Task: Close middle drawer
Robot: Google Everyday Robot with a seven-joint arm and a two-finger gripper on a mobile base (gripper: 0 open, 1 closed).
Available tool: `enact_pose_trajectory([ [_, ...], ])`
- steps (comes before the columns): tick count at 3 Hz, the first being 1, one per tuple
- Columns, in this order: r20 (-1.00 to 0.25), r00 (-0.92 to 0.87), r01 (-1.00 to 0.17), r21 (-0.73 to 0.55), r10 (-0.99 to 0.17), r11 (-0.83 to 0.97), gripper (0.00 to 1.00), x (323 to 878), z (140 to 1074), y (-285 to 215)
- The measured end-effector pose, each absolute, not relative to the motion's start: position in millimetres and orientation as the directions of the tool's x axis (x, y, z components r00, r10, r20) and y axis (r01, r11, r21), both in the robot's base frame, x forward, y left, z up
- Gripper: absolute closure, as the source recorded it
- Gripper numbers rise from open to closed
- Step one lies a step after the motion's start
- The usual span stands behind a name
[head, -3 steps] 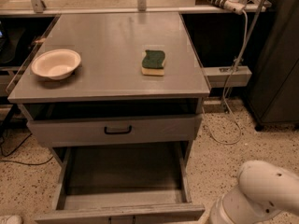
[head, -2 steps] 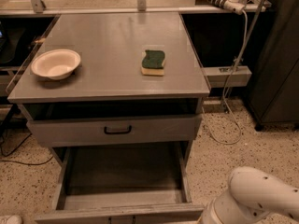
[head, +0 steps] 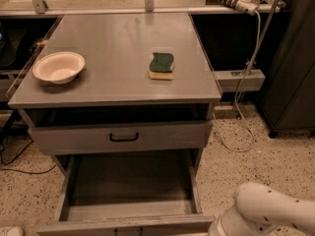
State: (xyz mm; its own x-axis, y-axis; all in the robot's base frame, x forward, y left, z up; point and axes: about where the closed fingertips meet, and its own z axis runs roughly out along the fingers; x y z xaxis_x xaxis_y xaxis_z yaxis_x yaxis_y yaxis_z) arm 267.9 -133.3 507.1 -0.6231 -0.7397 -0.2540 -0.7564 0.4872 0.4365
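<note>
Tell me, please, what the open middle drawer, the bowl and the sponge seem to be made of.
The middle drawer: probably sheet metal, matte grey, with thin flat walls. The bowl: cream, smooth; ceramic or plastic, I cannot tell which. The sponge: yellow foam under a dark green scouring layer. The gripper is not in view; only the white arm shows at lower right.
</note>
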Motion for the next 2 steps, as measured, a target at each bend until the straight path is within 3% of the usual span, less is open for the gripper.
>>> enact_pose_trajectory([
  [1, -0.277, -0.688, -0.71, 0.45, -0.67, 0.542, 1.0, 304.4, 424.9, -131.2],
  [2, -0.277, -0.691, -0.706, 0.457, -0.668, 0.542, 1.0, 303.5, 421.5, -129.8],
])
